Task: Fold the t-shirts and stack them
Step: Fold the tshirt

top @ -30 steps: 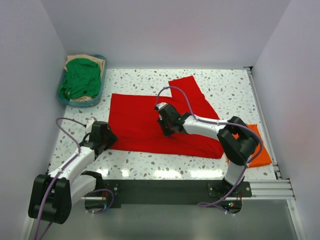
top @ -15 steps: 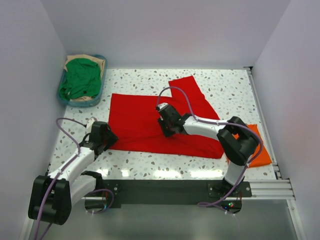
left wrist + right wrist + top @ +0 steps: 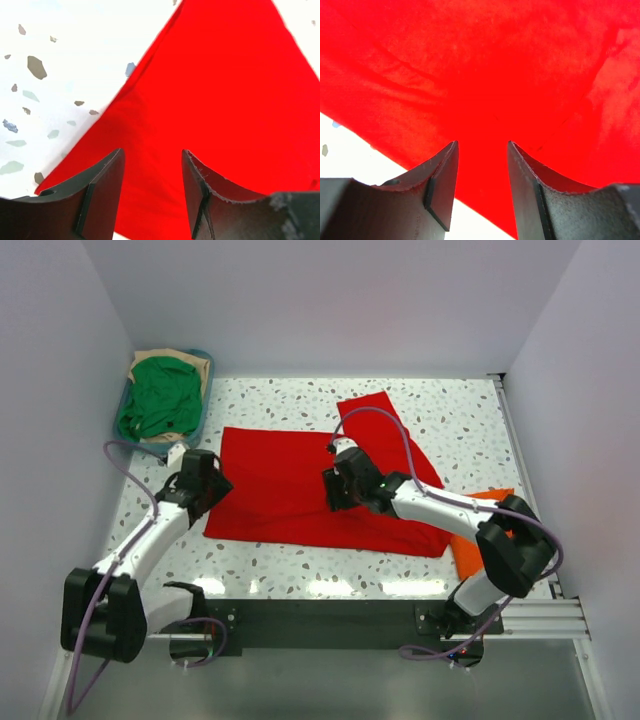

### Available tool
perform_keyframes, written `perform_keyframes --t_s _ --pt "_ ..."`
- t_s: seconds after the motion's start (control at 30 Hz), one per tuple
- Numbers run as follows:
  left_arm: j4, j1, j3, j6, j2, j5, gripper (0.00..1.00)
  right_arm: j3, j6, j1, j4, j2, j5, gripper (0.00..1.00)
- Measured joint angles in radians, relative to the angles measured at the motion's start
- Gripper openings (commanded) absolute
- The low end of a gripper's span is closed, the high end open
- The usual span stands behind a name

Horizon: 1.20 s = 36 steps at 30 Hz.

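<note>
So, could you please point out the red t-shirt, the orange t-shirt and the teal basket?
red t-shirt (image 3: 270, 485): top external view, flat middle of its body.
orange t-shirt (image 3: 465, 556): top external view, its visible near-left part.
teal basket (image 3: 206, 390): top external view, its right rim.

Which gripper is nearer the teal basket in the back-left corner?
Left. The left gripper is at the red shirt's left edge, just in front of the basket. The right gripper is over the shirt's middle, much farther right.
</note>
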Motion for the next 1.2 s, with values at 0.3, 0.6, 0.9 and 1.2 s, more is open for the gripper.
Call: perform_keyframes --t_s 0.3,0.6,0.9,1.2 --pt "-0.011 0.000 0.090 -0.003 0.250 -0.077 0.48 -0.178 0.100 0.000 0.031 -0.150 -0.013 0.46" --pt "-0.002 0.000 0.166 -0.006 0.393 -0.093 0.40 -0.330 0.156 0.000 0.061 -0.248 -0.035 0.46" --pt "-0.002 0.000 0.189 -0.014 0.462 -0.103 0.31 -0.421 0.187 0.000 0.079 -0.283 -0.036 0.45" --pt "-0.003 0.000 0.190 -0.023 0.473 -0.115 0.02 -0.484 0.211 0.000 0.102 -0.300 -0.039 0.45"
